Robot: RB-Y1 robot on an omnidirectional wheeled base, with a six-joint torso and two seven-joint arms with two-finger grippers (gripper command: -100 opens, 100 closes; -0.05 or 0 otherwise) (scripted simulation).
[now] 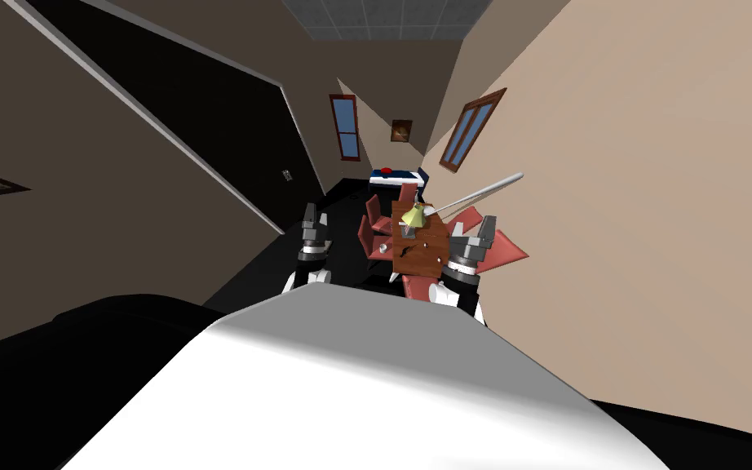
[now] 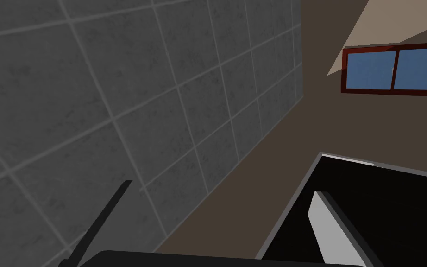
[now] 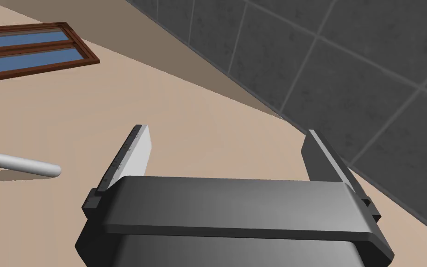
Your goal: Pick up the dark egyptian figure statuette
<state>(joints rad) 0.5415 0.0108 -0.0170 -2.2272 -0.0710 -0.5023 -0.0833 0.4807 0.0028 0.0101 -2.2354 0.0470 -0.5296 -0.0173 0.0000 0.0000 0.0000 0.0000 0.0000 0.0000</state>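
Note:
A brown wooden table (image 1: 423, 254) stands a way ahead in the head view, with red chairs around it. On it are a yellow-green cone-shaped object (image 1: 413, 216) and a small dark shape (image 1: 405, 235), too small to tell whether it is the statuette. My left gripper (image 1: 316, 215) is raised to the left of the table, open with nothing between its fingers (image 2: 110, 218). My right gripper (image 1: 473, 229) is held up at the table's right side. In its wrist view the right gripper (image 3: 226, 150) is open and holds nothing.
A small grey cup (image 1: 383, 246) sits on a red chair left of the table. A black area (image 1: 203, 139) lies beyond the wall on the left. A thin white rod (image 1: 480, 192) slants up from near the yellow-green cone, in front of the beige right wall. A dark blue and white cabinet (image 1: 397, 178) stands beyond the table.

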